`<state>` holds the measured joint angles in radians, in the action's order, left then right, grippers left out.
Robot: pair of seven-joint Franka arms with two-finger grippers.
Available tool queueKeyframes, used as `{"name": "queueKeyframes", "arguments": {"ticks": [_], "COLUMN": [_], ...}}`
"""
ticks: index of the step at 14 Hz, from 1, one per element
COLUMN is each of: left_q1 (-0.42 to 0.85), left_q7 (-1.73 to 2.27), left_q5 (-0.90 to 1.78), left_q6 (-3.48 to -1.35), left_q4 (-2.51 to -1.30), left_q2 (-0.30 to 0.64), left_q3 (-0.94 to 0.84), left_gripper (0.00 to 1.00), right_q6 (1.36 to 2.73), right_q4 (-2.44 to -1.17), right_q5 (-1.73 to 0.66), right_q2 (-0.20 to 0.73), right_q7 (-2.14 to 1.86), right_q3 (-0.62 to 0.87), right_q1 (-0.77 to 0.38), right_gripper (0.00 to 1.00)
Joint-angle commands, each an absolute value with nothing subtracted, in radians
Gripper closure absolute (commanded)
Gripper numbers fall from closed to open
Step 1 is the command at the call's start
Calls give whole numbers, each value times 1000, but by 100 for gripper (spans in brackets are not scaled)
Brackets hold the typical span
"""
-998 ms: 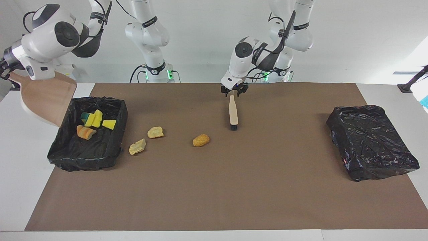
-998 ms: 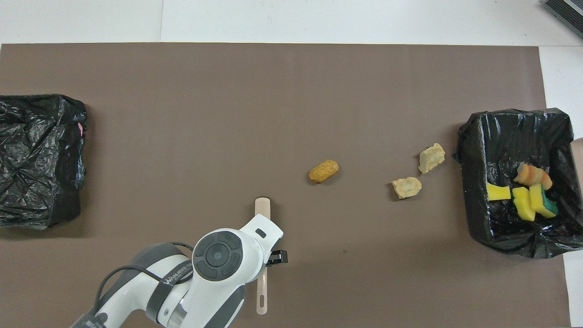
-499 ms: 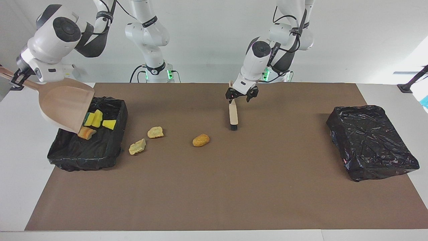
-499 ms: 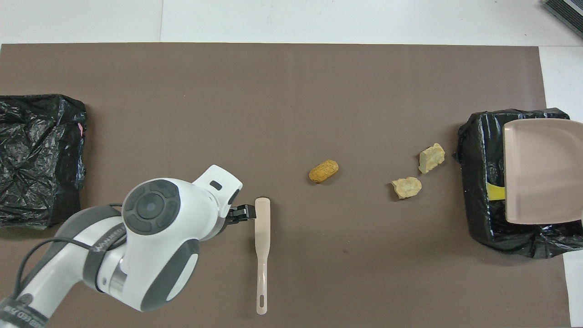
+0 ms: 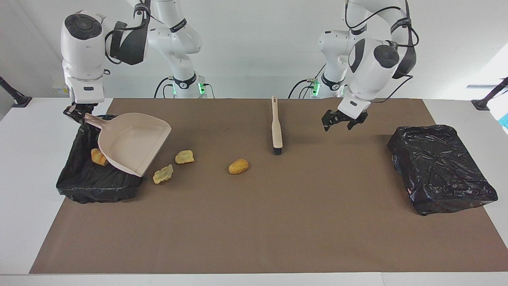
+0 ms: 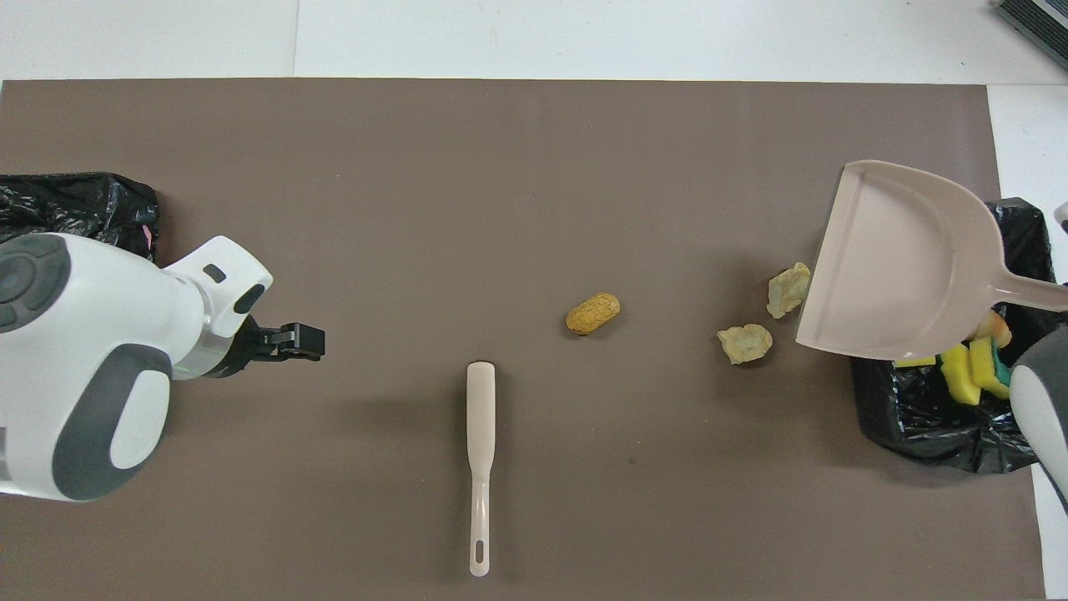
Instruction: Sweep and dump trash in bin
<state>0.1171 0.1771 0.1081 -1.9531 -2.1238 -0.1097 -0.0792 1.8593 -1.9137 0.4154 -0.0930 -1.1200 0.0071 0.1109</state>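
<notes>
Trash (image 5: pixel 184 157) in the facing view: two pale lumps (image 5: pixel 163 174) on the desk beside the bin (image 5: pixel 79 186), a tan-orange lump (image 5: pixel 238 166) nearer the brush (image 5: pixel 276 133), an orange-striped piece (image 5: pixel 97 157) inside the bin. Right tool (image 5: pixel 81 113) clamped on the dustpan (image 5: pixel 133 143) handle, pan tilted over the bin's edge. Left tool (image 5: pixel 340 121) spread wide, empty, raised over the desk beside the brush. Overhead: green-and-yellow blocks (image 6: pixel 976 371) in the bin. Best to lay the pan's lip flat beside the lumps, then take the brush by its handle.

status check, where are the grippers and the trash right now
Left gripper open, empty, over mat. Right gripper shut on dustpan handle, pan over bin. Three scraps on mat; brush lying free.
</notes>
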Motion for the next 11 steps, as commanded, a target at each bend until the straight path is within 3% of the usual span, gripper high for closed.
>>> {"name": "queueKeyframes", "arguments": {"ticks": [1, 3, 8, 11], "left_q1": [37, -4, -35, -34], "left_q7": [89, 48, 44, 41], "left_q5": [66, 34, 9, -24], "left_q6": [-1919, -1910, -1729, -1568], "left_q4": [-2115, -2089, -1826, -1656], "left_q2": [-126, -138, -97, -91], "left_q3": [-94, -94, -95, -94], "left_gripper": [0, 0, 0, 0], "right_q6": [1755, 1683, 1681, 1678], "right_q4": [-1847, -1804, -1780, -1688], "right_q5": [335, 264, 65, 45], "right_q2": [-52, -16, 46, 135], "right_q7": [-850, -599, -124, 102], "right_q3": [8, 8, 9, 9], "right_q1": [39, -33, -182, -316], "right_gripper": [100, 100, 100, 100]}}
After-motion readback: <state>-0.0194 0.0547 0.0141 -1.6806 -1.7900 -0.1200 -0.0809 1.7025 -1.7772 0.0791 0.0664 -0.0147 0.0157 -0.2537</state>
